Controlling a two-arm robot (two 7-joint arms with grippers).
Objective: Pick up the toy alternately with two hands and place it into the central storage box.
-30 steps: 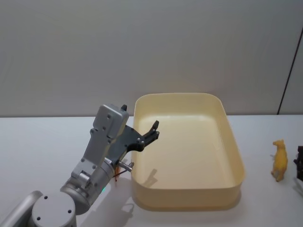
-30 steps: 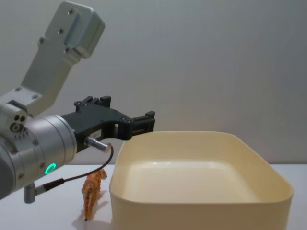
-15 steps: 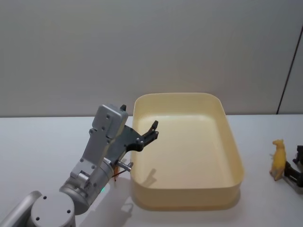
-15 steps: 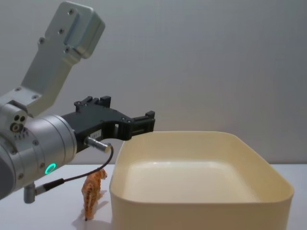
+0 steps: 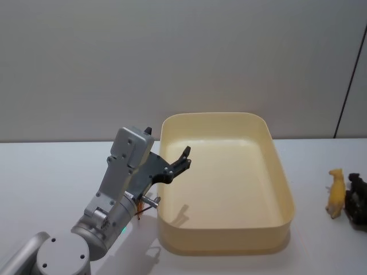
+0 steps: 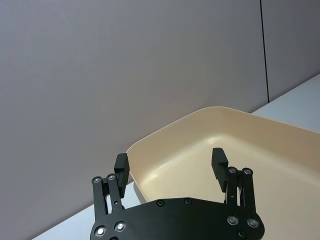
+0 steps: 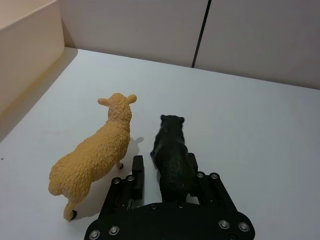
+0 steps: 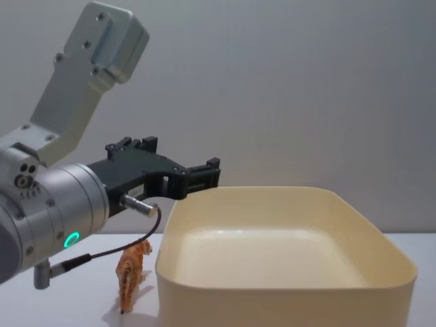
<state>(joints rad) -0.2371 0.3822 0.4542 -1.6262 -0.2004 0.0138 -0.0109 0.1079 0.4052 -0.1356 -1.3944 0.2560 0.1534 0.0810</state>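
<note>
Spread right gripper [image 7: 165, 164] fingers [image 7: 137, 174] straddle the black toy [image 7: 170, 147].

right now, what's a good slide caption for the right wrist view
Right pincer open around a black toy animal standing beside a yellow sheep on the white table, storage box nearby.

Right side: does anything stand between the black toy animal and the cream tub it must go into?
Yes. The yellow woolly toy sheep stands beside the black toy animal, on the side facing the large cream plastic tub. The right gripper straddles the black toy, fingers open; lifting first would probably clear the sheep.
</note>
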